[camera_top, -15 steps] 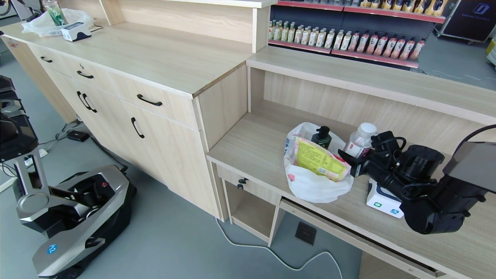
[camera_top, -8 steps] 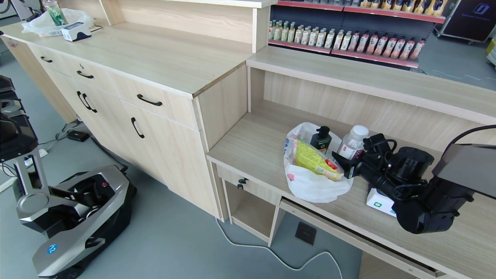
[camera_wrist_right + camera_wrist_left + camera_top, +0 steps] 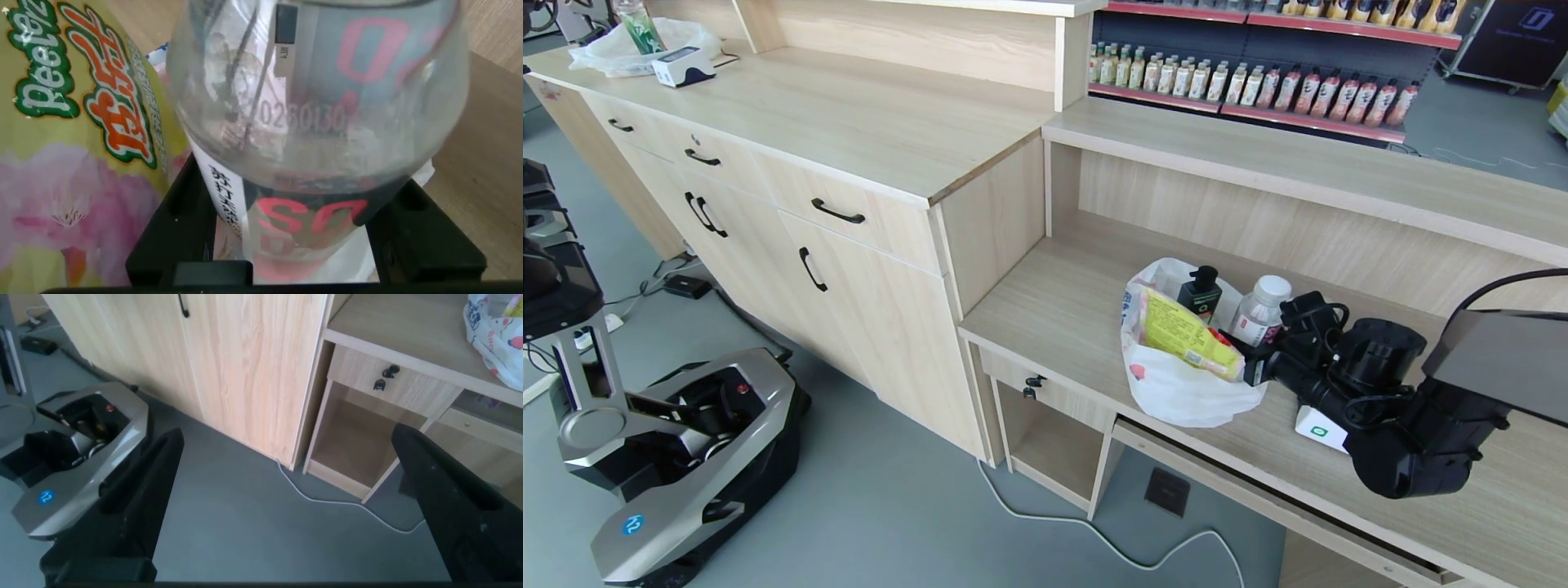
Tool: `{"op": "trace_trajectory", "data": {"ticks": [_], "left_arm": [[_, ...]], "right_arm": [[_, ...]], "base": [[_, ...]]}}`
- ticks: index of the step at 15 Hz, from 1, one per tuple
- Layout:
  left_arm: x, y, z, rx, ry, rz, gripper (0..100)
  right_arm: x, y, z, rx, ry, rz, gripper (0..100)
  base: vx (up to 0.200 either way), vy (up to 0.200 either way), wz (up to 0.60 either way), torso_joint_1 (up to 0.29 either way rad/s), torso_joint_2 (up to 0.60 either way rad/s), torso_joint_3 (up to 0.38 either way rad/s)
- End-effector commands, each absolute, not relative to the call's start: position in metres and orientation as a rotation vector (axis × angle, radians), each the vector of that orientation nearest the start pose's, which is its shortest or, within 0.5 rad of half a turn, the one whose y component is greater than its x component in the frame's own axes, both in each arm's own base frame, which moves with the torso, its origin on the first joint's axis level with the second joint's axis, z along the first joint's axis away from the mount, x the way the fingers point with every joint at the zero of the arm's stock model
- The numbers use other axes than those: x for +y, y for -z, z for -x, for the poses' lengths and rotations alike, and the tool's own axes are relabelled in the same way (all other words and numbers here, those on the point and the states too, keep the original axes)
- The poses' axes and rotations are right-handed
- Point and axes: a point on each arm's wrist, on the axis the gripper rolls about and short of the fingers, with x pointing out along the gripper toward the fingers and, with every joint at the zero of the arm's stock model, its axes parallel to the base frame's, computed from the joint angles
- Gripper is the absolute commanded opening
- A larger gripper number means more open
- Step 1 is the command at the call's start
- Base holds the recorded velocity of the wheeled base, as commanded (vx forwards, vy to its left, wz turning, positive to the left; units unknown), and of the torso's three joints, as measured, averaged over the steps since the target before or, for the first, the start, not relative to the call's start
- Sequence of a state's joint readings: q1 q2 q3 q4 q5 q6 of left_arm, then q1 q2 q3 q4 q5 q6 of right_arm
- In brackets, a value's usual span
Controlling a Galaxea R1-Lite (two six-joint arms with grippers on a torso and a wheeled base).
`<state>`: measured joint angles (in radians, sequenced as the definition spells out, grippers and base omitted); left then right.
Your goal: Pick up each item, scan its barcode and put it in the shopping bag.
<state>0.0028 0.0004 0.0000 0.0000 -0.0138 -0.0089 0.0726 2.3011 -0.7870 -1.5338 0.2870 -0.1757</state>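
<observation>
The right gripper [image 3: 1248,349] is clamped low on the clear bottle [image 3: 1259,310], just at the shopping bag [image 3: 1176,396] rim. It's smooth plastic, probably slick and squashy, so the labelled middle looks safest. The left gripper [image 3: 290,486] hangs wide open, empty.

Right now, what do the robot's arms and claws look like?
The right arm is chunky and black, with round joints, a flat grey upper cover and thin black cables curving beside it. Its right gripper is black too. The left gripper has two long, flat, matte black fingers.
</observation>
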Motion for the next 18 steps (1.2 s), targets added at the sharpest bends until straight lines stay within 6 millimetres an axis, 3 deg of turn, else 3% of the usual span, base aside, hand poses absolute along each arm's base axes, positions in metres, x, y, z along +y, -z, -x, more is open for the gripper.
{"op": "trace_trajectory", "data": {"ticks": [1, 5, 8, 10, 16, 18], "left_arm": [[0.000, -0.075, 0.023, 0.000, 0.011, 0.009, 100], [0.000, -0.075, 0.023, 0.000, 0.011, 0.009, 100], [0.000, -0.075, 0.023, 0.000, 0.011, 0.009, 100], [0.000, -0.075, 0.023, 0.000, 0.012, 0.009, 100], [0.000, -0.075, 0.023, 0.000, 0.011, 0.009, 100], [0.000, -0.075, 0.023, 0.000, 0.011, 0.009, 100]], "right_arm": [[0.034, -0.053, -0.386, -0.045, -0.355, 0.176, 100], [0.031, -0.054, -0.386, -0.048, -0.347, 0.176, 100], [0.030, -0.080, -0.382, -0.114, -0.341, 0.185, 100], [0.032, -0.115, -0.371, -0.203, -0.337, 0.221, 100], [0.012, -0.195, -0.287, -0.293, -0.353, 0.428, 100], [0.003, -0.208, -0.276, -0.330, -0.362, 0.517, 100]], "base": [[0.000, 0.000, 0.00, 0.000, 0.00, 0.000], [0.000, 0.000, 0.00, 0.000, 0.00, 0.000], [0.000, 0.000, 0.00, 0.000, 0.00, 0.000], [0.000, 0.000, 0.00, 0.000, 0.00, 0.000], [0.000, 0.000, 0.00, 0.000, 0.00, 0.000], [0.000, 0.000, 0.00, 0.000, 0.00, 0.000]]}}
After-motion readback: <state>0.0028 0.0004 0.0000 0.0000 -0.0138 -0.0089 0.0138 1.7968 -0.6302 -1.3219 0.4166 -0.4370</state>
